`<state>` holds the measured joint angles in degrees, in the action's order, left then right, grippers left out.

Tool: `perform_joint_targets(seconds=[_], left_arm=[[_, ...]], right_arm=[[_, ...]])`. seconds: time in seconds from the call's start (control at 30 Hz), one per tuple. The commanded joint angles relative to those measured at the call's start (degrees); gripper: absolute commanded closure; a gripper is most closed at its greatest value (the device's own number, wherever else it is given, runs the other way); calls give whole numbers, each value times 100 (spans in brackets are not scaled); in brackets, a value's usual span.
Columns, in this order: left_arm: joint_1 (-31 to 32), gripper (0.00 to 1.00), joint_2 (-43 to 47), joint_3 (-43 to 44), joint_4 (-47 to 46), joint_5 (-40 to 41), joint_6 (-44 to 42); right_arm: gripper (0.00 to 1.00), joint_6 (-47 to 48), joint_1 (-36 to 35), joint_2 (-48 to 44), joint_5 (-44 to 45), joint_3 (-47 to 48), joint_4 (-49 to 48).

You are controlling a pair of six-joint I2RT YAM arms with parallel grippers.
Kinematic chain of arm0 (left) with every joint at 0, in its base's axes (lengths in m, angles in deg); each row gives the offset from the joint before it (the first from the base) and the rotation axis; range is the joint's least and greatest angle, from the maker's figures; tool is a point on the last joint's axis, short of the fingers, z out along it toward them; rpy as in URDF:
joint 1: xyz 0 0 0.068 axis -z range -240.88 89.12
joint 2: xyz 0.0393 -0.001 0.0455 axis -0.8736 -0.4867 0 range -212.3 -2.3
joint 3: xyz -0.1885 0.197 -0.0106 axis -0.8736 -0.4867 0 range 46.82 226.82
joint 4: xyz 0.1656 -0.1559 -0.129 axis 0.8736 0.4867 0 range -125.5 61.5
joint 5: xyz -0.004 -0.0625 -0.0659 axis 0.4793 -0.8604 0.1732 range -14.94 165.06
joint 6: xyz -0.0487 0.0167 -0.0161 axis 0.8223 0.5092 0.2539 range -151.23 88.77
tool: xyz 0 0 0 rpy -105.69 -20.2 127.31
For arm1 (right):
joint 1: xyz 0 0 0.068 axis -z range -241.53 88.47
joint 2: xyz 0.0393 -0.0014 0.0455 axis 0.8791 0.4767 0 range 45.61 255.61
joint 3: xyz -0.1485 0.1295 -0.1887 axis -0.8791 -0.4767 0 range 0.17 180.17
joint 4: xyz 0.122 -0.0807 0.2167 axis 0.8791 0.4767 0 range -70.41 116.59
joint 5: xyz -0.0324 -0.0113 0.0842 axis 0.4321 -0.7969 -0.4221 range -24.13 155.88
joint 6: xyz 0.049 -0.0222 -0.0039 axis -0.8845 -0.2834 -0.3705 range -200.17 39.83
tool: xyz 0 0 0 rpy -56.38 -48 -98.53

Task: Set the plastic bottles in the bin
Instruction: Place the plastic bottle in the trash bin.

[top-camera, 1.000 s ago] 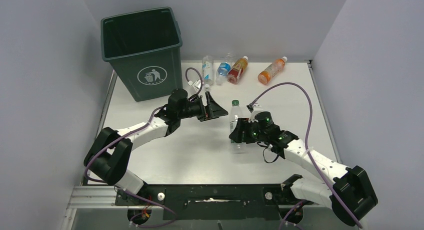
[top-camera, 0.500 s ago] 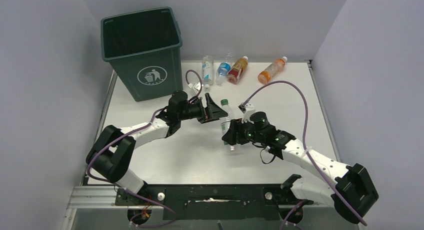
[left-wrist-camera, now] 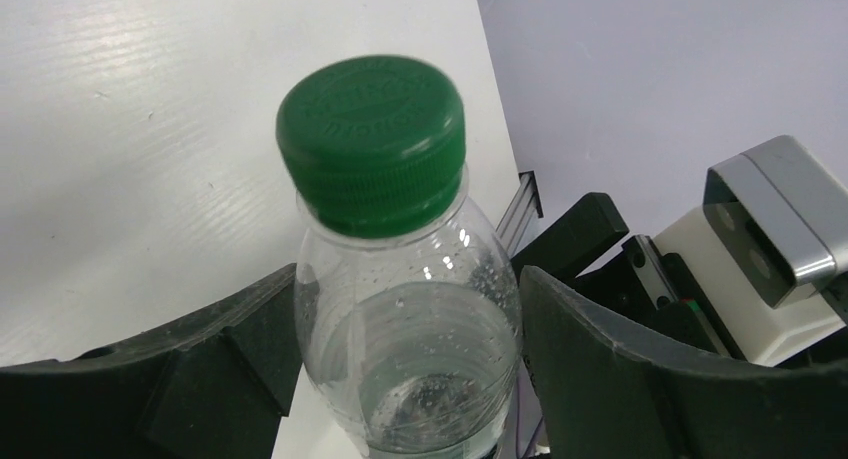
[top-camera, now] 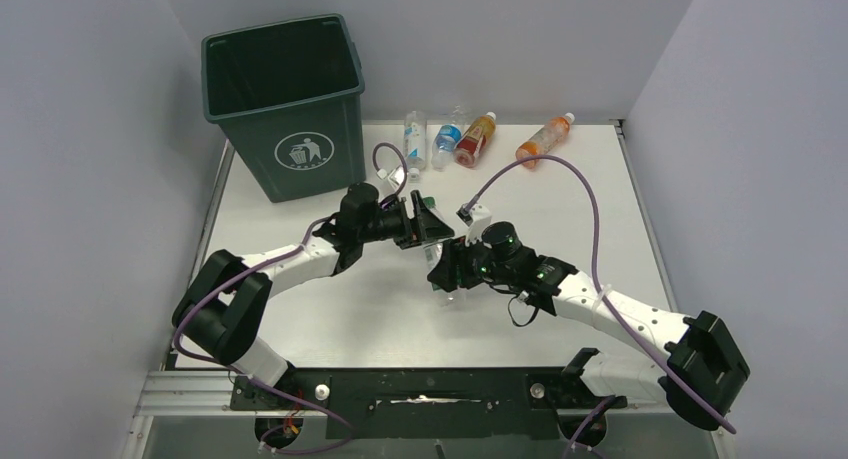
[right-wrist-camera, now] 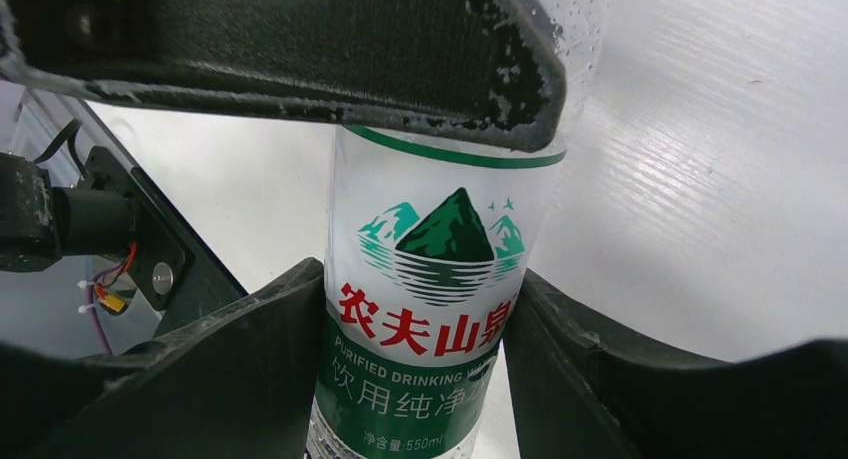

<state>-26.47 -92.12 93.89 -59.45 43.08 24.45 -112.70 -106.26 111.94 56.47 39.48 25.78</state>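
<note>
- Step in hand: a handover. The right jaws are gripping the bottle around its label, one finger on each side, and offering it cap-first to the left jaws.
- The left jaws are standing open, straddling the bottle's shoulder just below the green cap. Their inner faces are sitting just beside the clear plastic on both sides, with no squeeze showing yet.
- So the bottle is lying between both pairs of jaws at once: its neck inside the left pair, its middle clamped in the right pair, its base poking out on the near side of the right pair.
- The next move, as I judge it, is calling for the left jaws to close on the shoulder before the right jaws let go. Then the left arm needs to swing back to the bin.
- The bin is standing well apart from the left jaws, behind their wrist.
- Pose: both arms are reaching low over the tabletop, elbows bent outward. The right arm is stretching across toward the left, so the two pairs of jaws are facing each other.
- Four other bottles are lying beyond both pairs of jaws, well apart from them.
</note>
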Motion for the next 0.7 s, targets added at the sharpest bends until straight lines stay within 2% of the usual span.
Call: perform_joint_targets(seconds=[0.0,0.13,0.27,0.43,0.67], left_arm=[[30,32,175,203,126,97,-294],[28,46,163,257,284,96,-377],[30,58,126,322,360,106,-408],[28,61,96,499,664,183,-611],[-53,62,89,760,1167,321,-956]], right_arm=[[56,54,-37,-23,296,287,-245],[54,46,-38,-31,389,306,-150],[49,11,-44,-60,399,288,-154],[35,-25,-53,-153,444,258,-103],[24,-16,-66,-285,488,220,50]])
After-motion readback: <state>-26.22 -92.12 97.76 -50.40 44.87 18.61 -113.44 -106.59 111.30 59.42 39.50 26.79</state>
